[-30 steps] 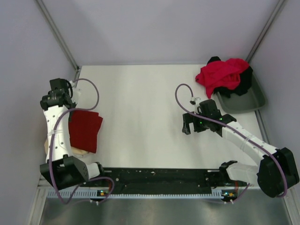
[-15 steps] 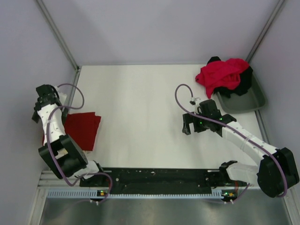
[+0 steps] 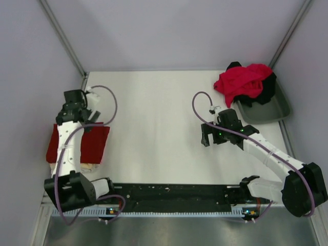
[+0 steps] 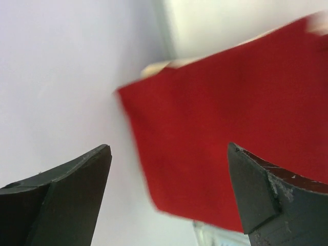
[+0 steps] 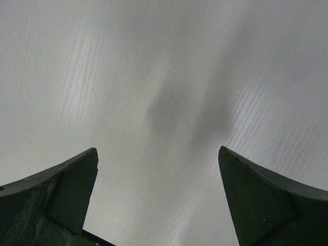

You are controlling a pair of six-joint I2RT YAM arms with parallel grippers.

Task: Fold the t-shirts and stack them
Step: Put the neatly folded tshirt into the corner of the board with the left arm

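Observation:
A folded dark maroon t-shirt (image 3: 95, 145) lies at the table's left edge on top of a pale beige t-shirt (image 3: 90, 166). My left gripper (image 3: 84, 120) hovers over the maroon shirt's far edge, open and holding nothing. In the left wrist view the maroon shirt (image 4: 230, 128) fills the right side, a beige edge (image 4: 159, 65) peeks out behind it, and my left gripper (image 4: 169, 154) stands wide. A bright red t-shirt (image 3: 242, 82) is heaped on a black t-shirt (image 3: 266, 93) at the back right. My right gripper (image 3: 211, 139) (image 5: 159, 159) hangs open over bare table.
A grey-green tray (image 3: 271, 110) at the back right holds the heaped shirts. The left side wall (image 4: 61, 77) rises close beside the folded stack. The arms' black base rail (image 3: 169, 197) runs along the near edge.
The left gripper has opened and let go of the maroon shirt, which now lies flat on the beige one. The left arm swung left, then back. The right arm stayed still.

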